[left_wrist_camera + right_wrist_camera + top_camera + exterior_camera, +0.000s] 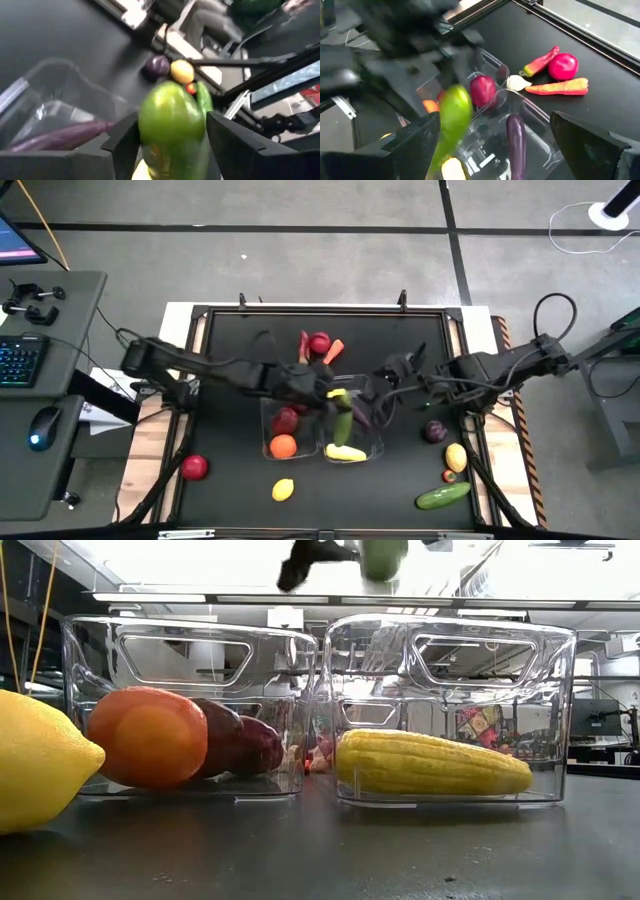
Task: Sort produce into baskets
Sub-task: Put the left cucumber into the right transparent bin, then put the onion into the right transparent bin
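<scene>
Green cucumber (172, 127) sits between left gripper (335, 402) jaws, grip unclear; released off-centre, bin (450, 715) rim below gets clipped.

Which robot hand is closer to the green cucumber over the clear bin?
Left. The left gripper brackets the green cucumber; the right gripper sits beside it, apart.
</scene>
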